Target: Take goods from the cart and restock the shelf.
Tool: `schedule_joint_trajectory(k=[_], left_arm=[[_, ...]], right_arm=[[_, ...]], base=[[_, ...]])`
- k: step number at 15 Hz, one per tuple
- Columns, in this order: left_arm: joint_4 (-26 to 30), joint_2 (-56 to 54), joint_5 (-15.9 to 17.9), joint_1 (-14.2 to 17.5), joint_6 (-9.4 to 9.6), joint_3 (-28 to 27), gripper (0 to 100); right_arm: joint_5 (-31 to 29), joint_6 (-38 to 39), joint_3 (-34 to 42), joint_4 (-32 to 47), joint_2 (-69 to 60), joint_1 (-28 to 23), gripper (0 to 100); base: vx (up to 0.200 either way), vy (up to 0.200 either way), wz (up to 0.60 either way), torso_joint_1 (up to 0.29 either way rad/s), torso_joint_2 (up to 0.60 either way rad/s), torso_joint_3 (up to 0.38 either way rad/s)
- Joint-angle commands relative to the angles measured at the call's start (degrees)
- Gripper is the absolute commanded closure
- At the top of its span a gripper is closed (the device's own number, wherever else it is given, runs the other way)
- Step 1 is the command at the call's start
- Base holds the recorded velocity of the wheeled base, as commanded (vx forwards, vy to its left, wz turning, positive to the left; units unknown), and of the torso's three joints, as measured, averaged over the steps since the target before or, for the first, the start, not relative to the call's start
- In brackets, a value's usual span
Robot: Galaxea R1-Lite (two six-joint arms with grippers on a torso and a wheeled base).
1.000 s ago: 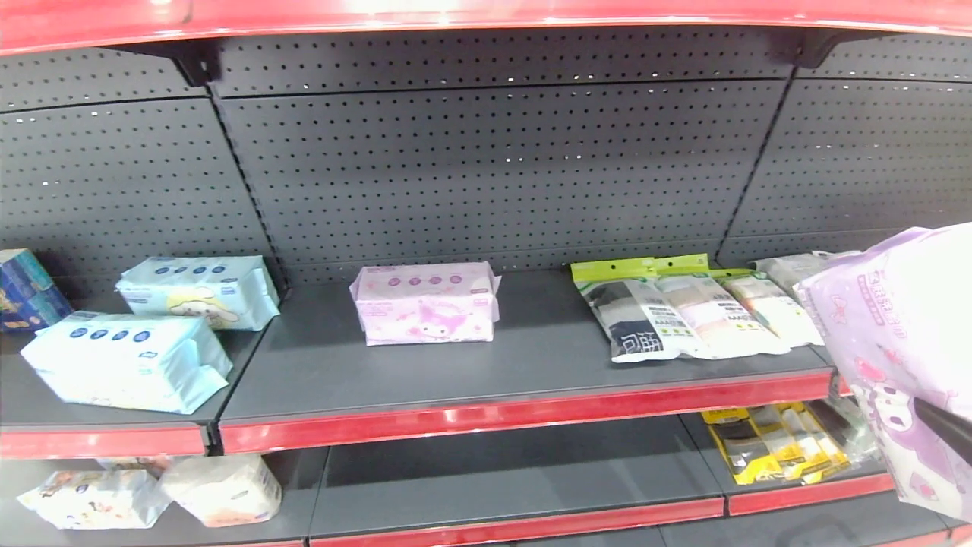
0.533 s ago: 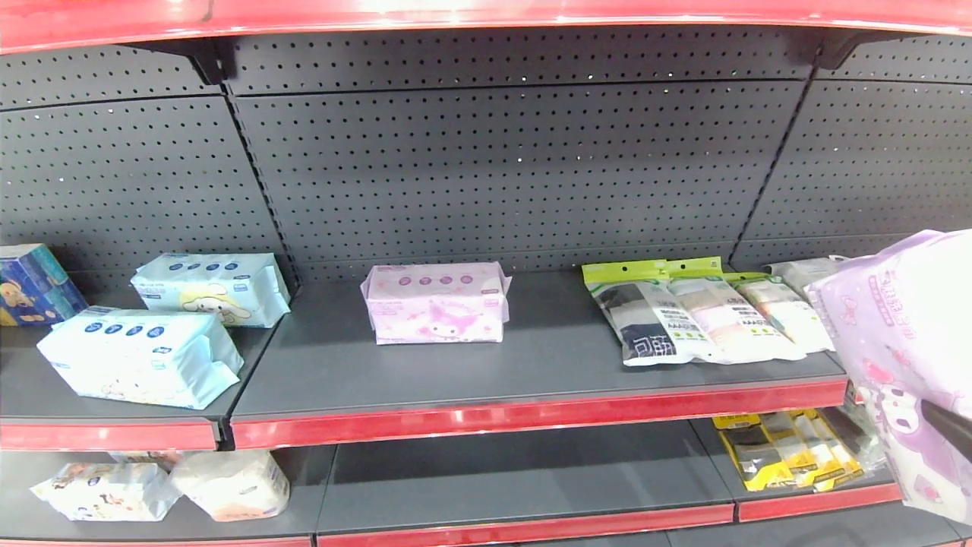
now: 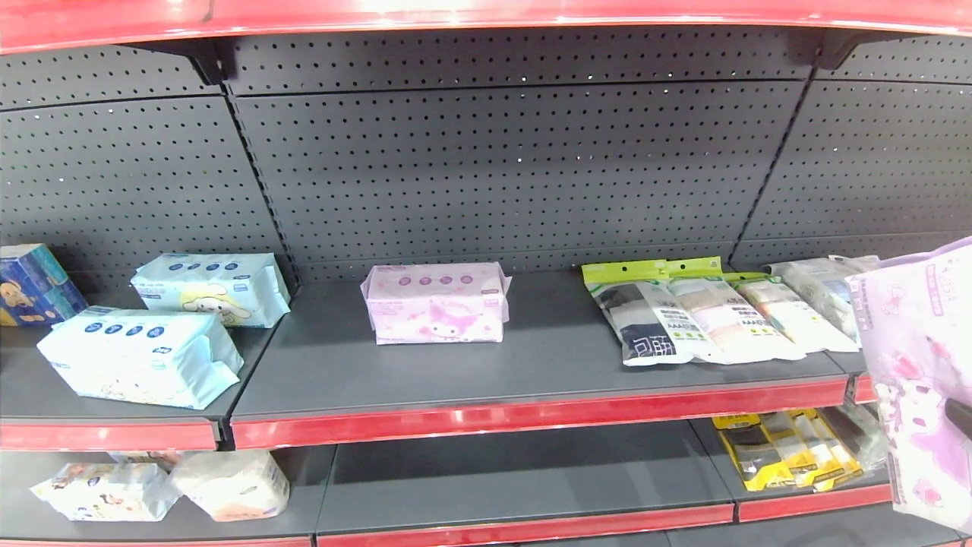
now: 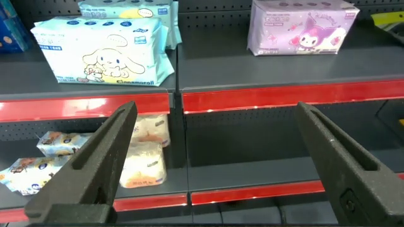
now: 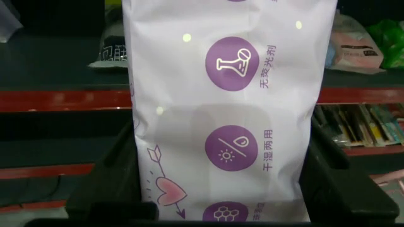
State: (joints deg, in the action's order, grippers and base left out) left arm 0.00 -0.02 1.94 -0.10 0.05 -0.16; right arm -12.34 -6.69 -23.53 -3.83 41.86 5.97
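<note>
You're pinching the purple pack point(image 3: 923, 365) in the right gripper point(image 5: 221, 183), not yet on the shelf point(image 3: 531, 414) where the pink pack point(image 3: 435, 302) is sitting; left gripper point(image 4: 214, 164) is hanging spread, empty.

Purple tissue pack point(image 3: 923, 365): cut by head view's right edge. Blue pack point(image 3: 34, 282), shelf point(image 3: 531, 414) left end: cut off.

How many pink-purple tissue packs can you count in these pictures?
2. The shelved pack lies on the middle shelf, centre section. The held pack is clamped in the right gripper, at the head view's right edge. Others may be hidden.
</note>
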Motion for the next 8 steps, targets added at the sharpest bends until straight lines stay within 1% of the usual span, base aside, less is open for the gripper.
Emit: schedule_joint_trajectory(k=[1,3,8], left_arm=[[0.0,0.02,0.0,0.01,-0.05,0.07,0],[0.0,0.02,0.0,0.01,-0.05,0.07,0],[0.0,0.02,0.0,0.01,-0.05,0.07,0]], right_arm=[[0.03,-1.83,0.85,-0.04,-1.61,0.0,100],[-0.06,-2.18,0.94,-0.04,-1.34,0.0,100],[0.03,-2.18,1.73,-0.04,-1.34,0.0,100]], base=[[0.2,0.0,0.0,-0.002,0.0,0.007],[0.2,0.0,0.0,-0.012,-0.01,0.005],[0.0,0.0,0.0,0.0,0.0,0.0]])
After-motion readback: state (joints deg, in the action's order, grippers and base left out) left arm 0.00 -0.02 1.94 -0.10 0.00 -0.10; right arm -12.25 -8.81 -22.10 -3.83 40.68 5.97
